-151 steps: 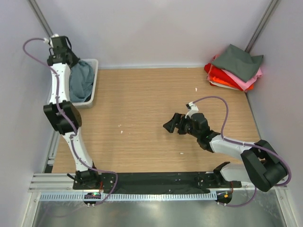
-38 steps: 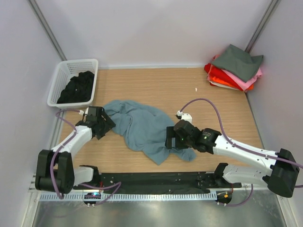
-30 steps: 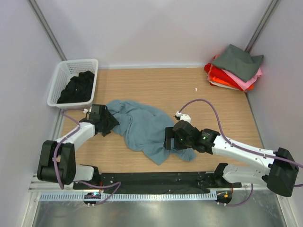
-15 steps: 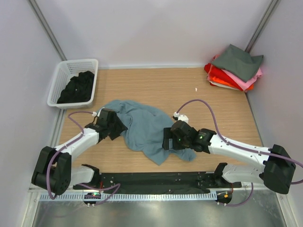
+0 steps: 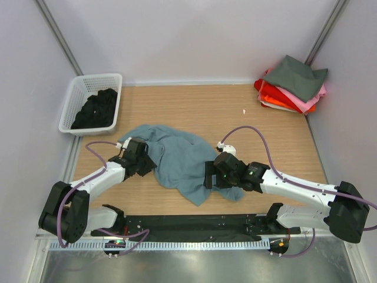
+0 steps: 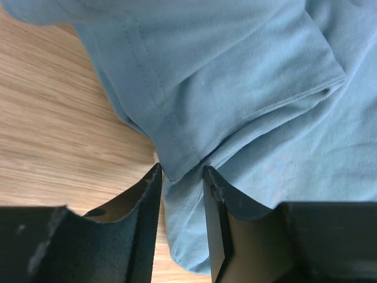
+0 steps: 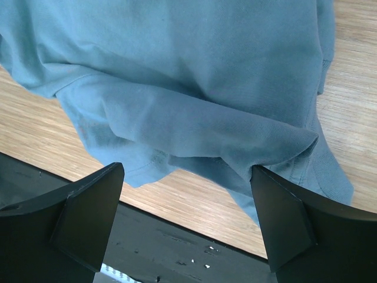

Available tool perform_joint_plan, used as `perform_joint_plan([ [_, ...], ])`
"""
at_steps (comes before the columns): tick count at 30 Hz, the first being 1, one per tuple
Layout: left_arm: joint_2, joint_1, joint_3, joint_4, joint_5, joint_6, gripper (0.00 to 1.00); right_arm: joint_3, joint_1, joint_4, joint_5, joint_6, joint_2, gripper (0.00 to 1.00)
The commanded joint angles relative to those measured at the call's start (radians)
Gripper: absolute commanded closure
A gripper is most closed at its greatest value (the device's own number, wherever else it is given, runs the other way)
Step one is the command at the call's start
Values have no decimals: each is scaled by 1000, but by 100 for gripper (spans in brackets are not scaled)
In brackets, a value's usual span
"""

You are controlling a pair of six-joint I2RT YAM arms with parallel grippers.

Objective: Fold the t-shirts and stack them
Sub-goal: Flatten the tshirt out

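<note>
Flattening step: blue-grey t-shirt (image 5: pixel 177 159) lay crumpled on the table (image 5: pixel 194 109). Left gripper (image 6: pixel 181 177) jaws narrow around its hem, grip unclear. Right gripper (image 7: pixel 185 171) gaped wide over the cloth, empty. Next – pinch both edges, pull flat.

Blue shirt (image 5: pixel 177 159) out of basket (image 5: pixel 69 112), now crumpled heap on table (image 5: pixel 194 109). Black shirt (image 5: pixel 97 109) in basket now shows; blue one hid it before.

Left arm came down from basket, now lies low on table. Left gripper (image 6: pixel 181 171) slid right, up to shirt's left edge. Its jaws moved a little apart, shirt hem now between them.

Right gripper (image 5: pixel 208 177) left bare middle of table, now over shirt's near right part. Last second: only tiny shift there.
</note>
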Motion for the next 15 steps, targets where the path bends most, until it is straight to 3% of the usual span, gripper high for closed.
perform_joint_plan([
  [1, -17, -5, 3, 14, -90, 14, 65, 7, 4, 11, 8, 11, -20, 6],
  [4, -20, -4, 3, 21, -99, 22, 64, 4, 4, 8, 7, 14, -20, 6],
  [6, -8, -4, 5, 24, -99, 23, 53, 2, 2, 8, 7, 14, -20, 6],
  [8, -2, -4, 6, 24, -98, 25, 49, 1, 4, 11, 7, 15, -20, 6],
  [15, -10, -4, -3, 37, -121, 19, 52, 5, 4, 20, 1, 15, -2, 6],
])
